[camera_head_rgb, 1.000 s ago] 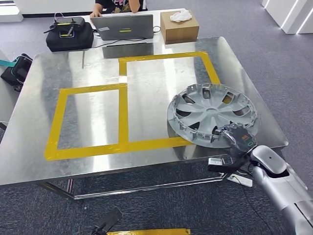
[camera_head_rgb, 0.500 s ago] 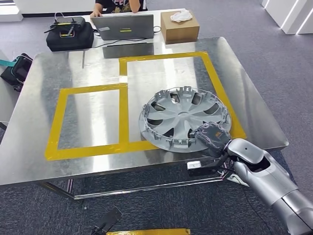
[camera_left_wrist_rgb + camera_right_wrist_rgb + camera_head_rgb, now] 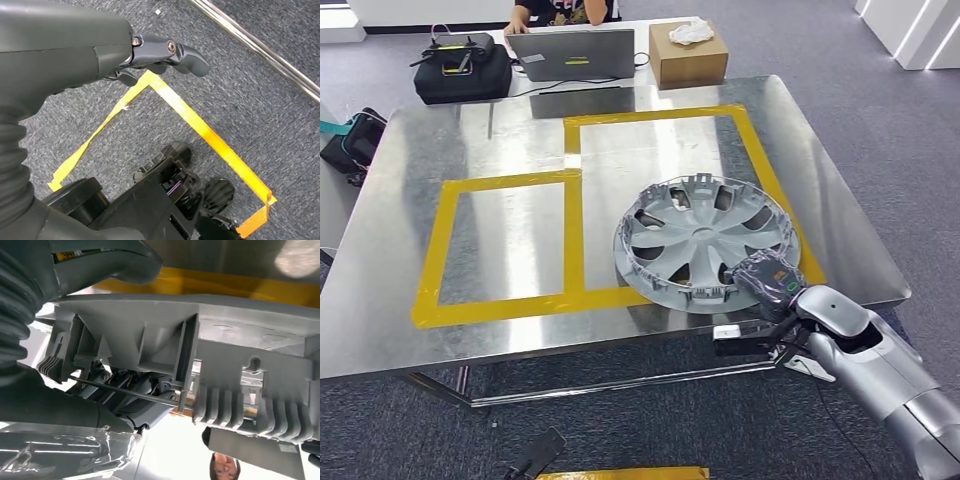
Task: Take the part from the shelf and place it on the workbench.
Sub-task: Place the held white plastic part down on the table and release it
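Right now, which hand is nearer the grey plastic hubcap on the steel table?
Right. The right hand grips the grey plastic hubcap at its near rim over the steel table. The left hand hangs low over the grey carpet, away from it.

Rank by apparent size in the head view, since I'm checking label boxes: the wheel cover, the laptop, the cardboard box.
1. wheel cover, clearly largest, though nearest the camera.
2. laptop.
3. cardboard box, smallest; both sit farther back, so true sizes are unsure.
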Tool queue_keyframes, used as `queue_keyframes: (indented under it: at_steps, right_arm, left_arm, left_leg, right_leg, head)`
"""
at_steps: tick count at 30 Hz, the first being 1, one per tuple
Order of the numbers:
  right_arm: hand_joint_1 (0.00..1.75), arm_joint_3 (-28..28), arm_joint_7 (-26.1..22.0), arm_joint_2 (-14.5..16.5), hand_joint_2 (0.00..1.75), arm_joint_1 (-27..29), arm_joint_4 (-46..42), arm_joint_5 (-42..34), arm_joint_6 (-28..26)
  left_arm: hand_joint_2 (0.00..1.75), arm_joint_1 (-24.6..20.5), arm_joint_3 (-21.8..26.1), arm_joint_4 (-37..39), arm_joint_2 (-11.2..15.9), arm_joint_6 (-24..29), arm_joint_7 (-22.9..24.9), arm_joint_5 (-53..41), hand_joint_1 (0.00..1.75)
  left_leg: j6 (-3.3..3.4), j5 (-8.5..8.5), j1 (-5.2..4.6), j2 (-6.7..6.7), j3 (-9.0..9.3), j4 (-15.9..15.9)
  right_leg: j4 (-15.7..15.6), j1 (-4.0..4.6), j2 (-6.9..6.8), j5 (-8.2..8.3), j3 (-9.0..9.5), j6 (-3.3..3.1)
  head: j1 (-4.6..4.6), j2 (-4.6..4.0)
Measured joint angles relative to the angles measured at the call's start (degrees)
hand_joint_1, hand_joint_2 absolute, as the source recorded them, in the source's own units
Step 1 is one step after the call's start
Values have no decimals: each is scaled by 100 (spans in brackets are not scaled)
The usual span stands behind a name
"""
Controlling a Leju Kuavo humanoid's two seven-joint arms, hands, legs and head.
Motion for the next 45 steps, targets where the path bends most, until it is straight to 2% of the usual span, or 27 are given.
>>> queue_keyframes:
  at_steps: [8, 17, 24, 32, 37, 44, 45]
  right_arm:
    - [175, -138, -123, -48, 175, -106, 408, -46, -118]
    - [175, -216, -26, 525, 175, -899, 1840, 3, -103]
    - [175, -277, -283, 782, 175, -1174, 2493, -22, -321]
    - [175, -195, -724, 1126, 175, -1065, 2373, 165, -387]
    - [175, 49, -716, 1323, 175, -981, 1997, 254, -221]
    - [175, 274, -583, 1382, 175, -989, 1797, 158, -24]
    - [131, 293, -559, 1381, 175, -990, 1798, 149, -26]
  left_arm:
    - [175, 0, -121, 0, 11, -83, 34, -89, 0]
    - [175, -103, -310, 0, -46, -193, 62, -169, 0]
    - [175, -115, -386, 0, -57, -198, 98, -169, 0]
    - [175, -109, -423, 0, -28, -178, 190, -187, 0]
    - [175, -122, -467, 0, -47, -236, 162, -198, 0]
    - [175, -138, -523, 0, -98, -254, 103, -197, 0]
    - [175, -137, -525, 0, -99, -250, 103, -197, 0]
  left_leg:
    - [0, 0, 0, 0, -1, 0]
    - [15, 17, -1, -4, -1, 0]
    - [14, 17, -1, -4, -1, 0]
    - [14, 17, 0, -1, -1, 0]
    - [14, 17, 0, 1, -1, 0]
    - [14, 17, -1, -2, -1, 0]
    - [14, 17, -2, -2, -1, 0]
  right_leg:
    - [-1, -2, 0, 4, 6, 5]
    - [-1, -2, -6, 15, 8, 10]
    - [-2, -2, -5, 16, 9, 10]
    - [-2, -1, 0, 16, 6, 9]
    - [-2, 0, 3, 16, 3, 9]
    - [-6, -1, -2, 16, 8, 9]
    - [-7, -1, -1, 16, 8, 9]
  head:
    - [1, 1]
    - [0, 1]
    - [0, 0]
    - [-1, 1]
    - [-1, 1]
    - [0, 1]
    - [0, 1]
